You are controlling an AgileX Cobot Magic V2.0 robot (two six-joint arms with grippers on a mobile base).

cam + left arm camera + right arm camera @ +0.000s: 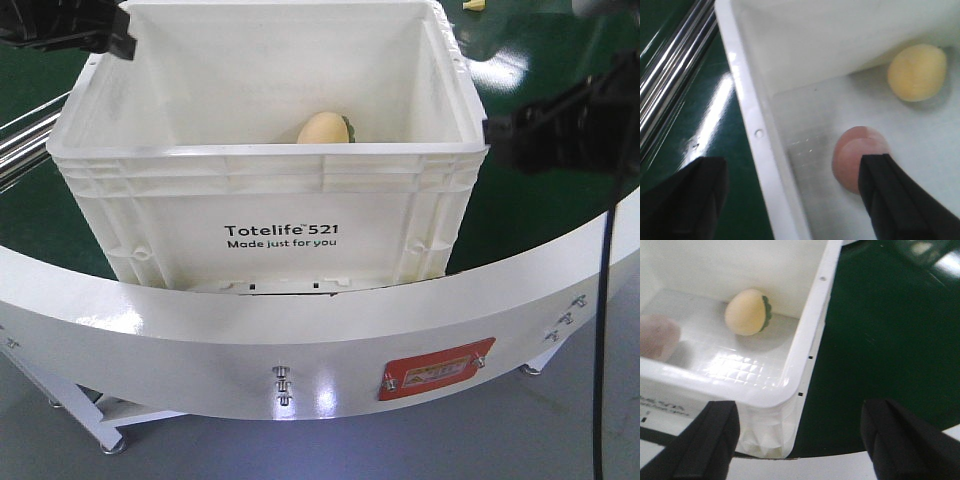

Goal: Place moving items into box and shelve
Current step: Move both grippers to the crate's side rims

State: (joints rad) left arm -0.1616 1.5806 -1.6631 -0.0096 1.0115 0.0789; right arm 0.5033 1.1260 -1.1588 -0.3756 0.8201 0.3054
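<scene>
White box (270, 200) on the green belt (540, 220), printed side facing the front camera. Both moving items lie on its floor: the yellow-tan lump (322, 128), green edge showing, against the far wall; the greyish-pink lump (852, 155) nearer the left wall, well apart. Left gripper (790, 165), jaws spread, straddles the left rim. Right gripper (801, 410), jaws likewise spread, straddles the box's right front corner, gripping nothing.

box (280, 235): white crate, upright, open-topped, printed side front | yellow lump (322, 128): pale tan, green edge, on box floor near far wall | pink lump (850, 150): greyish-pink, on box floor, apart from yellow lump
</scene>
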